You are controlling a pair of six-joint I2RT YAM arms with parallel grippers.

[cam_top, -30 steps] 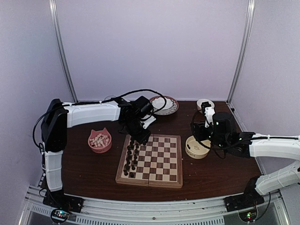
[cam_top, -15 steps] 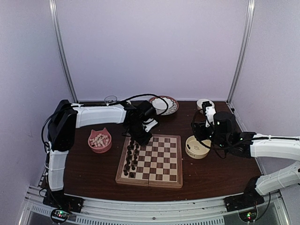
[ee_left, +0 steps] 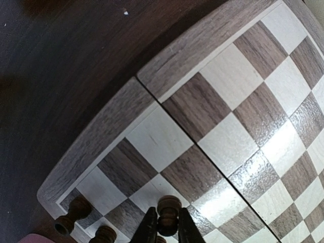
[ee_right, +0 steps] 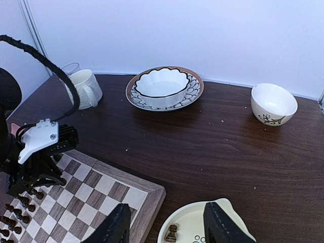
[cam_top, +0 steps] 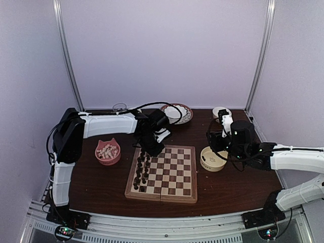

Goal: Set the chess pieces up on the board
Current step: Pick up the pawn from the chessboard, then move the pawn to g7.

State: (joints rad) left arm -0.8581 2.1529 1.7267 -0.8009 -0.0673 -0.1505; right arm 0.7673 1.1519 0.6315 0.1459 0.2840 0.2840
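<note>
The left gripper (ee_left: 167, 225) pinched a dark piece (ee_left: 168, 205) at the board's (cam_top: 174, 174) eleven o'clock corner, seemingly to seat it beside the dark ranks (cam_top: 142, 172) along nine o'clock, while the right gripper (ee_right: 169, 225) hung wide over the three-o'clock dish (ee_right: 195, 221).

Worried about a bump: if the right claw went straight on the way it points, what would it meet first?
Probably the white bowl on the patterned plate at the back, though depth is hard to judge.
</note>
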